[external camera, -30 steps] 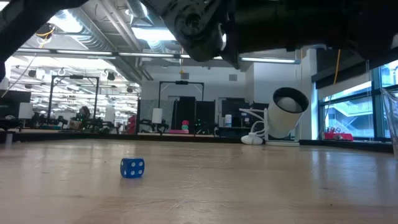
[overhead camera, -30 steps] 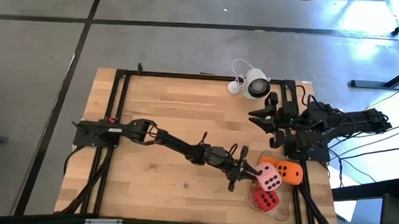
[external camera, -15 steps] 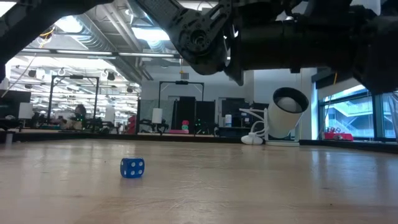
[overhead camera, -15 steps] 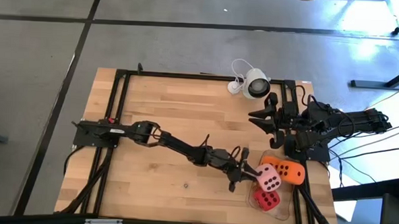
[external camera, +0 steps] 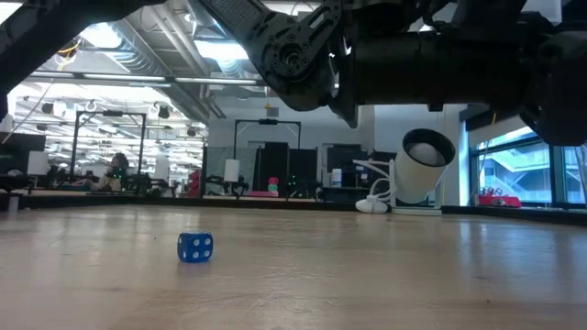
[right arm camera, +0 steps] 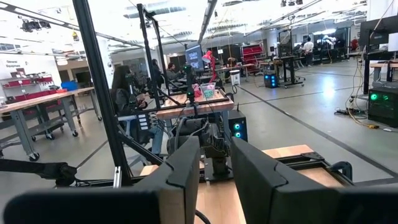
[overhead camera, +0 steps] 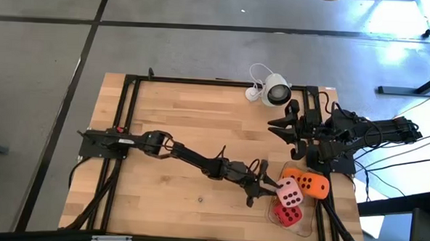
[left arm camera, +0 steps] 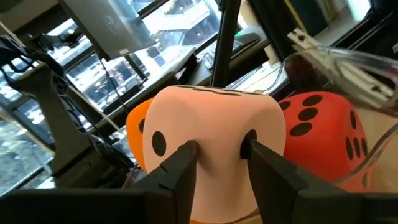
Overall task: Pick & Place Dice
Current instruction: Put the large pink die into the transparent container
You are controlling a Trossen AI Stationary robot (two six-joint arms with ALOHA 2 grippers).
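Note:
The pale pink die (overhead camera: pixel 290 191) sits at the table's near right, leaning on the orange die (overhead camera: pixel 310 184) and the red die (overhead camera: pixel 288 215), which lies in a clear tray (overhead camera: pixel 303 227). My left gripper (overhead camera: pixel 264 186) reaches level from the left and stands open, its fingertips at the pink die's (left arm camera: pixel 214 134) near face. In the left wrist view the orange die (left arm camera: pixel 135 121) shows behind it and the red die (left arm camera: pixel 323 134) beside it. My right gripper (overhead camera: pixel 286 131) waits open and raised at the far right, with nothing between its fingers (right arm camera: pixel 216 146). My left gripper comes level from the table's left, with both fingertips (left arm camera: pixel 186 155) at the pink die's near face (left arm camera: pixel 217 158) and a gap between them. I cannot tell whether they touch it. The die rests on the other dice.
A white round lamp (overhead camera: pixel 276 92) stands at the far edge of the table and also shows in the low view (external camera: pixel 426 163). A small blue die (external camera: pixel 195 247) lies on the bare wood near the table's middle. A black frame (overhead camera: pixel 129 80) runs around the table.
My left arm has sunk a little toward the table at the dice. The pink die has settled slightly lower onto the orange and red dice.

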